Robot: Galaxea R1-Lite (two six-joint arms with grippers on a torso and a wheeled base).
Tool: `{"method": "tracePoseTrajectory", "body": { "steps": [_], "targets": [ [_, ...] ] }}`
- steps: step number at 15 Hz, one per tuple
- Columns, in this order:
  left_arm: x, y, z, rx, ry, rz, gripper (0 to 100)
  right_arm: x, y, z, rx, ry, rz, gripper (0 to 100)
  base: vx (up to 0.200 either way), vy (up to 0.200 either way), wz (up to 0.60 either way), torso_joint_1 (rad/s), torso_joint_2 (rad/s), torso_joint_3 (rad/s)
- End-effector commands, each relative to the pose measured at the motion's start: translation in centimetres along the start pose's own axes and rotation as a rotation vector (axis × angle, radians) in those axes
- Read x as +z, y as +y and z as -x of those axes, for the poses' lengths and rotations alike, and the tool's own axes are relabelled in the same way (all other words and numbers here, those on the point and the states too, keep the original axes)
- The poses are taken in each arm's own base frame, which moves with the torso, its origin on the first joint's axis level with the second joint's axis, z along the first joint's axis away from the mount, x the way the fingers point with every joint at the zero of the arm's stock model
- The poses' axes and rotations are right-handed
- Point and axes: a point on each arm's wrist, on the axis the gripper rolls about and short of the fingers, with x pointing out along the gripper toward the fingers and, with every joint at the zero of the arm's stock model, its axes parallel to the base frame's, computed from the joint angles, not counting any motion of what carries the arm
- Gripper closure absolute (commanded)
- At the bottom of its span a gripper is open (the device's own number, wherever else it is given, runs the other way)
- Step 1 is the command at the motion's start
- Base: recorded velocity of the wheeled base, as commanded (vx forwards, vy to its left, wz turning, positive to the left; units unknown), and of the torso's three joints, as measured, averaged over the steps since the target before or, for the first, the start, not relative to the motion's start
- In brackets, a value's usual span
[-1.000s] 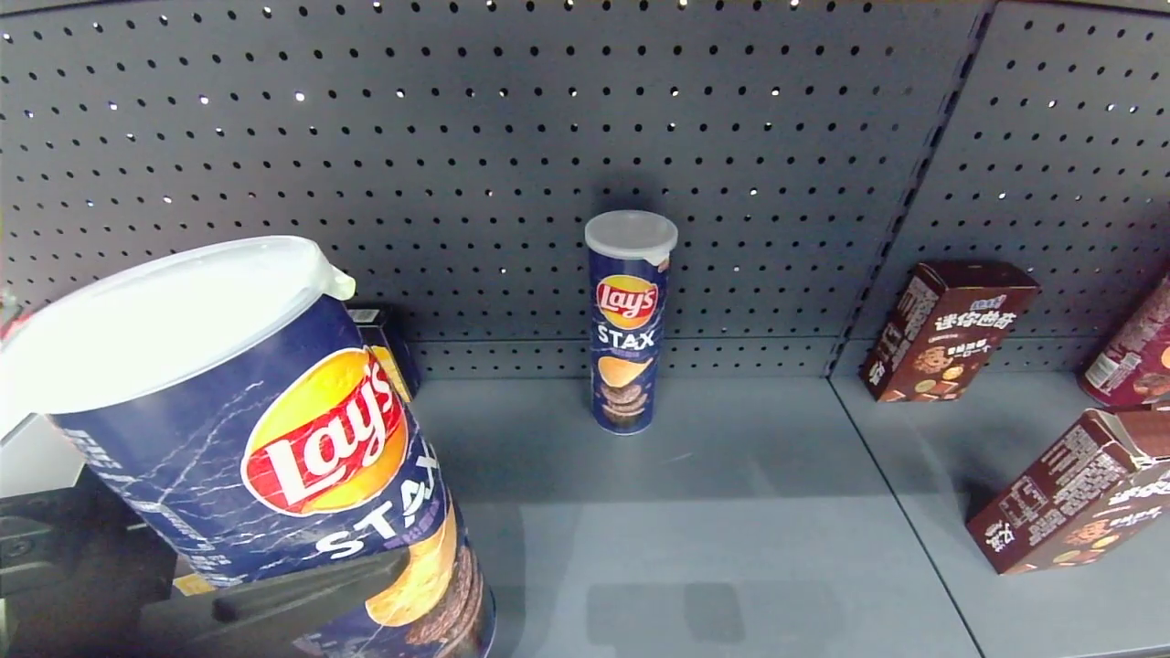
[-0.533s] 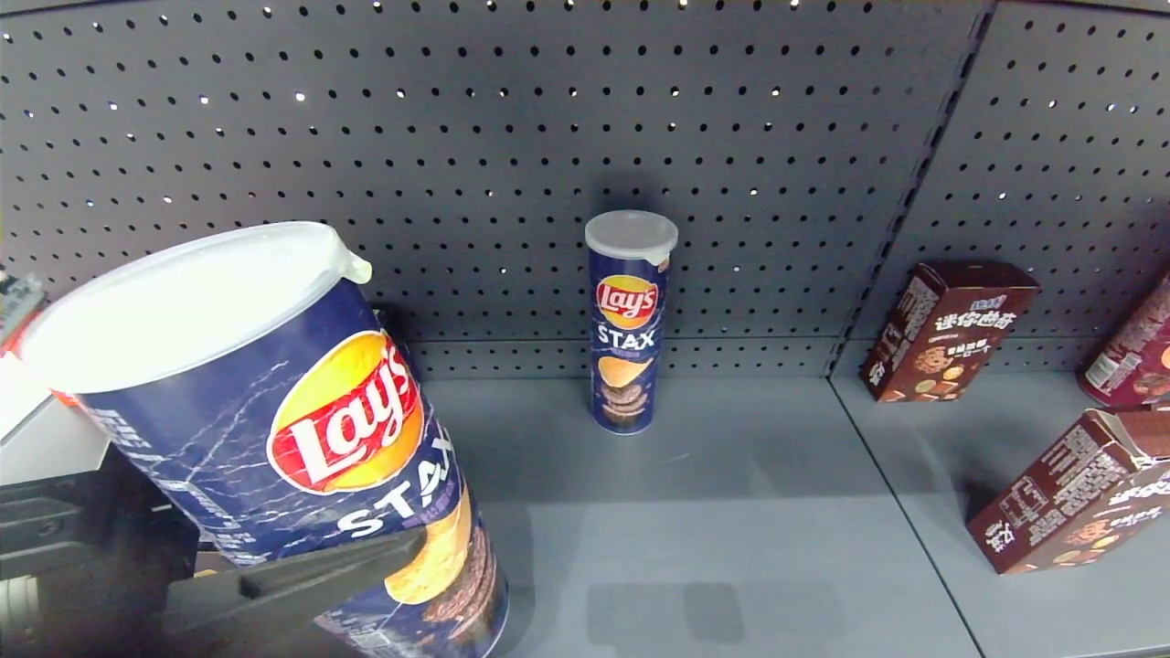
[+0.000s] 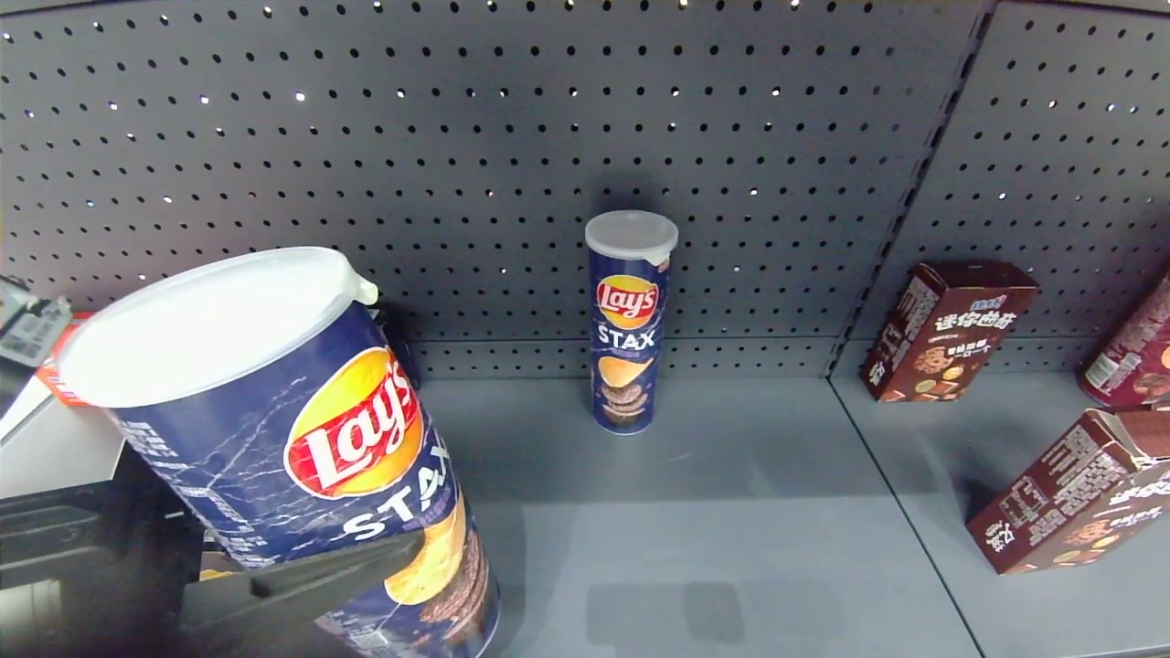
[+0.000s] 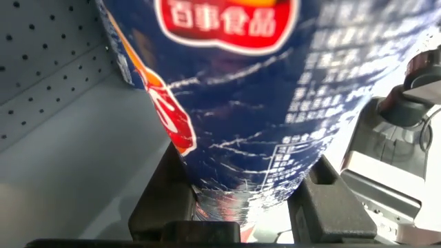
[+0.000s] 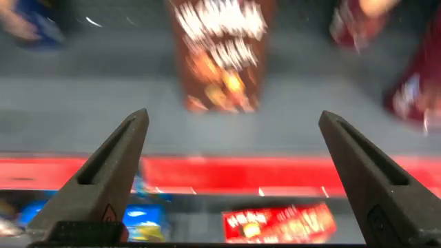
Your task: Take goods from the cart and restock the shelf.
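Your left arm sits low at the left front of the shelf (image 3: pixel 731 512), its dark wrist body in the near left corner of the head view. The left gripper (image 4: pixel 241 207) is clamped on the blue chips can (image 3: pixel 302 429): the left wrist view shows a black finger pressed against each side of the can's lower part, and in the head view one finger (image 3: pixel 302 580) crosses the can just under its printed logo. The can leans, lid end toward the robot's left and base end toward the shelf's middle. You cannot tell whether its base touches the shelf deck.

Your right arm's gripper (image 5: pixel 231 172) has its fingers spread wide with nothing between them. It faces a grey shelf deck with a blurred brown box (image 5: pixel 220 55) on it.

The held can is dark blue with pale vein-like streaks, a red and yellow logo and a translucent white lid (image 3: pixel 219 320) with a small tab. A second can (image 3: pixel 629 338) of the same kind stands upright at the back, against the pegboard panel (image 3: pixel 457 137), well apart from the held one. Brown snack boxes (image 3: pixel 951 329) lie in the bay to the right.
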Motion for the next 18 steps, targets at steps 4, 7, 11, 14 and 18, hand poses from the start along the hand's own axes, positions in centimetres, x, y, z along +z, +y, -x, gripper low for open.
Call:
{"method": "tracePoseTrajectory", "body": {
  "steps": [4,7,11,14,18],
  "targets": [
    [-0.8,0.0,0.1,0.007,0.024,0.015,100,10.0,0.1,-3.1,0.242,0.009,-0.006,0,0.0,0.0,0.0,0.0,0.0,0.0],
    [-0.8,0.0,0.1,0.007,0.023,0.014,100,11.5,0.5,-5.7,0.337,0.026,-0.007,0,0.0,0.0,0.0,0.0,0.0,0.0],
    [-0.6,0.1,0.1,0.009,0.017,0.014,100,12.3,1.4,-10.2,0.413,0.067,-0.01,0,0.0,0.0,0.0,0.0,0.0,0.0],
    [-0.8,0.0,0.1,0.007,0.021,0.016,100,13.1,3.2,-13.3,0.52,0.108,0.013,0,0.0,0.0,0.0,0.0,0.0,0.0],
    [-0.7,0.1,0.1,0.006,0.021,0.016,100,14.2,5.5,-16.5,0.605,0.146,0.035,0,0.0,0.0,0.0,0.0,0.0,0.0]
  ]
}}
